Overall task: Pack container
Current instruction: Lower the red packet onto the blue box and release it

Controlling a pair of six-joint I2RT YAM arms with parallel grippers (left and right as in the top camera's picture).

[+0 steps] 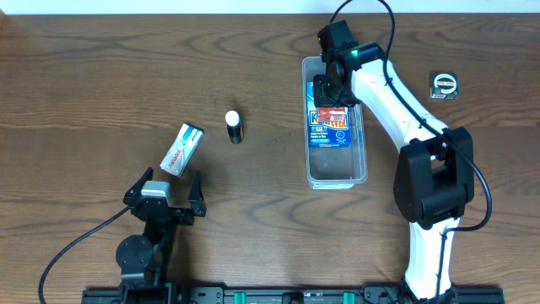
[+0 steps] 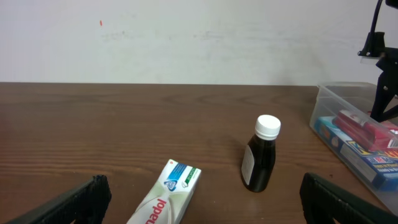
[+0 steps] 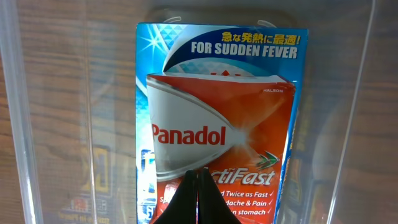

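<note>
Overhead: fixed, straight down, far. Counter spans the frame, arm bases at the lower edge.

Left wrist: low, near counter level, facing level toward the back wall (image 2: 186, 37). Left gripper (image 2: 203, 186) fingers sit at both lower corners. Shares with overhead the bottle (image 2: 261, 155), the white box (image 2: 168, 193) and, at the right edge, one end of the container (image 2: 348, 88).

Right wrist: straight down into the container, very near. Panadol box (image 3: 221, 143) fills the middle of the frame, right gripper (image 3: 198, 174) at lower centre. Shares that box with overhead, there upper right of centre.

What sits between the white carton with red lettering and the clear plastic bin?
Only a small dark bottle with a white cap, nearer the white carton than the clear plastic bin; overhead view.
</note>
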